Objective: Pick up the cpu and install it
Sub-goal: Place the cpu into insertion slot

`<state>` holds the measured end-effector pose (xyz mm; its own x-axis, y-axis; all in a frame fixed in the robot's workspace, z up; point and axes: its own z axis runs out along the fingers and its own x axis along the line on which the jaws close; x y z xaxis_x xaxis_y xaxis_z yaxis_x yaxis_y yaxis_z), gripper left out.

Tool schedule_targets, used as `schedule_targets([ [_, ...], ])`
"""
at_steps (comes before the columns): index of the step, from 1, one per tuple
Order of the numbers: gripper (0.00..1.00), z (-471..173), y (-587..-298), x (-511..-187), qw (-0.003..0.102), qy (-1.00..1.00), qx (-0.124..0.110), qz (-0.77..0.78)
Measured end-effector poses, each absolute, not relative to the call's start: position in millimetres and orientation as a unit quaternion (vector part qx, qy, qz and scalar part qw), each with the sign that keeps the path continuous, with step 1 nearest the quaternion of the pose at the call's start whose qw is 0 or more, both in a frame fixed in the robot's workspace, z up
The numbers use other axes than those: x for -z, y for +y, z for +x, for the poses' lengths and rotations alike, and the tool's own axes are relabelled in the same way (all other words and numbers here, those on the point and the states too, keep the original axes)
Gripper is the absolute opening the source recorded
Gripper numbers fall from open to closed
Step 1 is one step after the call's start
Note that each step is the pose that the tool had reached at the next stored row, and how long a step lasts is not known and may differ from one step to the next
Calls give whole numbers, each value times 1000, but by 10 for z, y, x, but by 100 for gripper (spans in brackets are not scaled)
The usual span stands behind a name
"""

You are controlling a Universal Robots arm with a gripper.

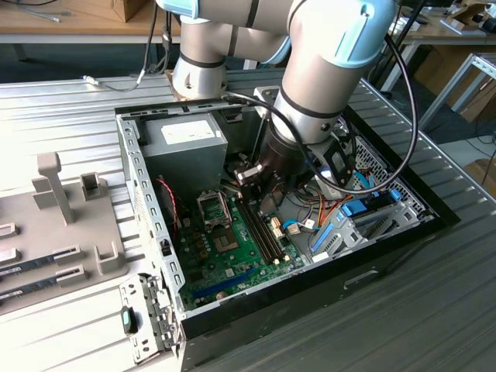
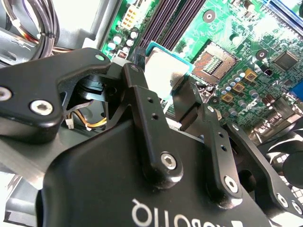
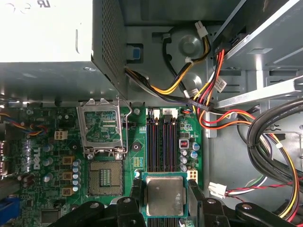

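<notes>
While carrying the cpu toward the open socket, hold it level, square its edges to the socket outline, and lower straight down. Probably best done without any sideways slide across the contact field, and well clear of the hinged-back socket frame.

Pincer closed only to the chip's width, with fingers pressed on two opposite edges, gripping the cpu.

Chip suspended over the memory slots, near the bare socket, not yet seated.
</notes>
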<state>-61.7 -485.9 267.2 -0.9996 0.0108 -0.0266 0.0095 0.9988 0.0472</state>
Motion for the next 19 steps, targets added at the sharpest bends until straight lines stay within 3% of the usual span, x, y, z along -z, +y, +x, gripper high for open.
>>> schedule_targets([
  [19, 47, -617, -4859, -2646, 13, 1000, -24, 5],
])
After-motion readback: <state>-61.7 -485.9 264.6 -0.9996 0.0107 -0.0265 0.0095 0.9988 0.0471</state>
